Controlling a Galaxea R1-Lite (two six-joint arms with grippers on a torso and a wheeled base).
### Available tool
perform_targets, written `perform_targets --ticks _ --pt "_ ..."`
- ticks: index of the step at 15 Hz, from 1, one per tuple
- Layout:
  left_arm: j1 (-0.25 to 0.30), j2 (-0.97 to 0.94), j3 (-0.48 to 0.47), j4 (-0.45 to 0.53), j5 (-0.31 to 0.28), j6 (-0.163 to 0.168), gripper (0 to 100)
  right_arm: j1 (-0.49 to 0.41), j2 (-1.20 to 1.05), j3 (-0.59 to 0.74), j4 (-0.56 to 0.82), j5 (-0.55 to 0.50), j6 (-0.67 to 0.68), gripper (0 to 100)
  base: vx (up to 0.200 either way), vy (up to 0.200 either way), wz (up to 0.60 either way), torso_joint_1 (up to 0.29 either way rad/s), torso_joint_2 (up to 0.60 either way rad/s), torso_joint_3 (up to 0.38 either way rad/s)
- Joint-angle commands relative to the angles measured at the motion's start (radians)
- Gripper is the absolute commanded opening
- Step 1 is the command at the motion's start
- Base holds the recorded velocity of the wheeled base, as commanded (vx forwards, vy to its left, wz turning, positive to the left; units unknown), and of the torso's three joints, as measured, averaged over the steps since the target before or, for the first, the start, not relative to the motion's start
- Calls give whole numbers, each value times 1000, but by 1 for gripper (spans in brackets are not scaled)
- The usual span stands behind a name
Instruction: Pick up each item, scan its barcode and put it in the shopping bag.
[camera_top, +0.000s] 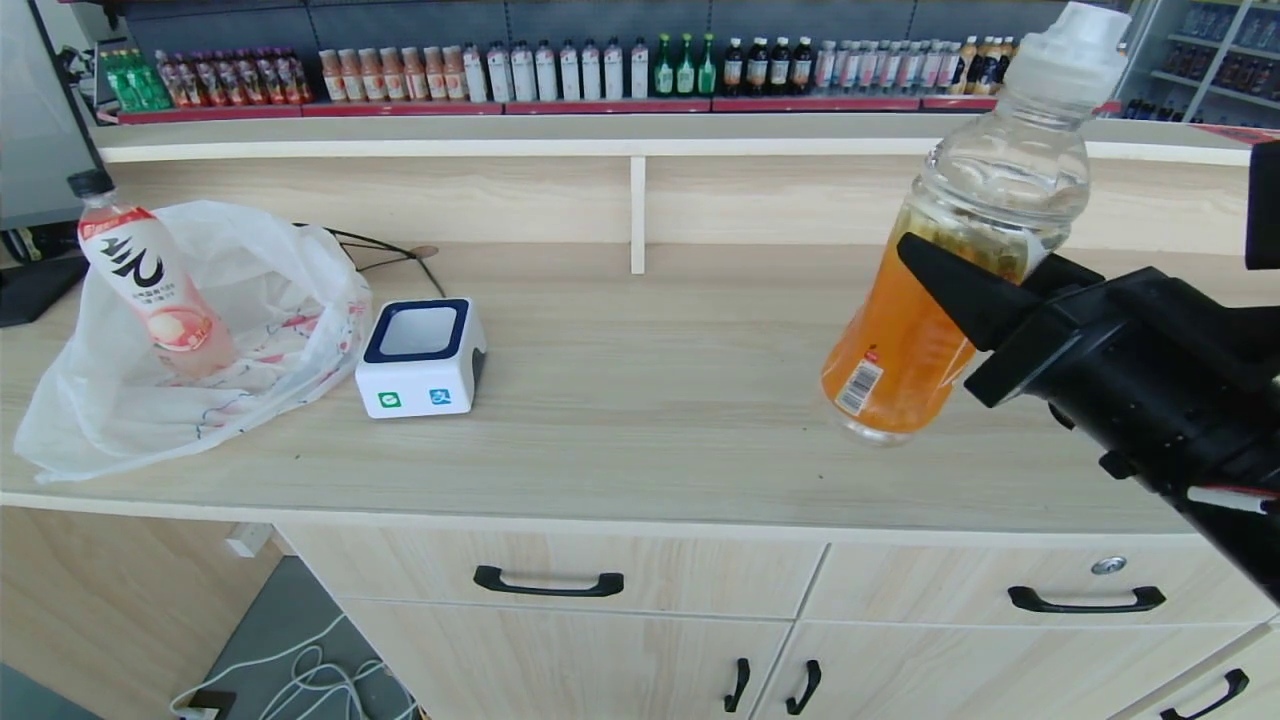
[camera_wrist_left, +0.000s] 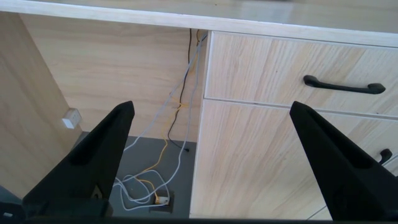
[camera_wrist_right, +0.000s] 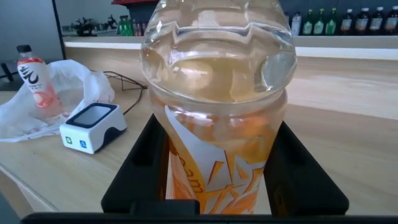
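My right gripper (camera_top: 985, 290) is shut on an orange drink bottle (camera_top: 950, 260) with a white cap, held tilted above the right part of the counter, its barcode label low on the side. The same bottle (camera_wrist_right: 217, 124) sits between the gripper's black fingers (camera_wrist_right: 140, 162). A white scanner (camera_top: 421, 356) with a dark-rimmed window stands left of the middle; it is also in the right wrist view (camera_wrist_right: 93, 126). A clear shopping bag (camera_top: 270, 330) lies at the far left with a pink drink bottle (camera_top: 150, 275) inside. My left gripper (camera_wrist_left: 211, 162) is open below the counter, facing the cabinet fronts.
The wooden counter (camera_top: 650, 400) has a raised back ledge with a white divider (camera_top: 636, 214). Drawers with black handles (camera_top: 548, 583) run under it. Cables (camera_wrist_left: 155, 186) lie on the floor by the cabinet. Shelves of bottles (camera_top: 560, 70) line the back wall.
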Motion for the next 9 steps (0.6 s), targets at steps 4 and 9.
perform_targets --ticks 4,9 --pt "0 0 0 0 1 0 100 2 -45 34 0 79 100 0 0 0 0 0 0 0" --pt "0 0 0 0 1 0 100 0 -81 44 -1 175 293 0 0 0 0 0 0 0"
